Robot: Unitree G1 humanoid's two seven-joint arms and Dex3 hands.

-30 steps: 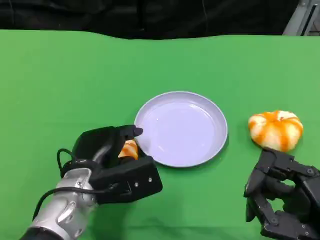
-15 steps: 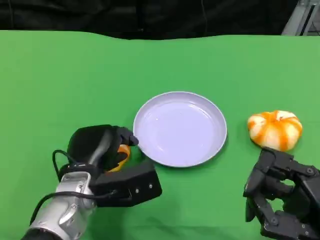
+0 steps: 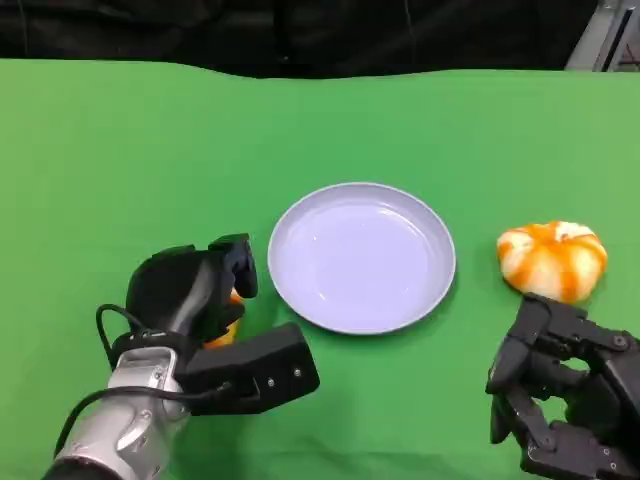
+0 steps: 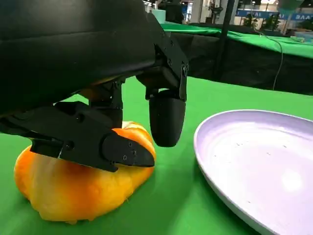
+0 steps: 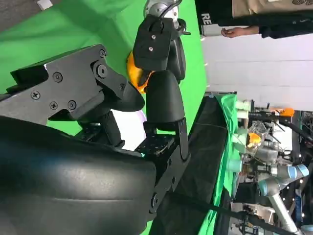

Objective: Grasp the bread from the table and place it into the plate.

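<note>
From above, my left hand point(image 3: 195, 290) covers nearly all of the bread point(image 3: 222, 330); my wrist view shows my fingers point(image 4: 122, 149) open above and around it, bread resting on the green worktop point(image 4: 181, 196) beside the plate point(image 4: 254, 161). My right hand point(image 3: 560, 400) hangs empty, fingers loosely curled, its lower part cut off.

We see the bread point(image 4: 78, 188), a glossy orange-yellow roll with a lumpy rounded form, lying on the green table just left of the plate point(image 3: 362, 257), apart from its rim. In the head view only an orange sliver of it shows. The plate is round, shallow, pale lavender, and sits upright with nothing in it.
</note>
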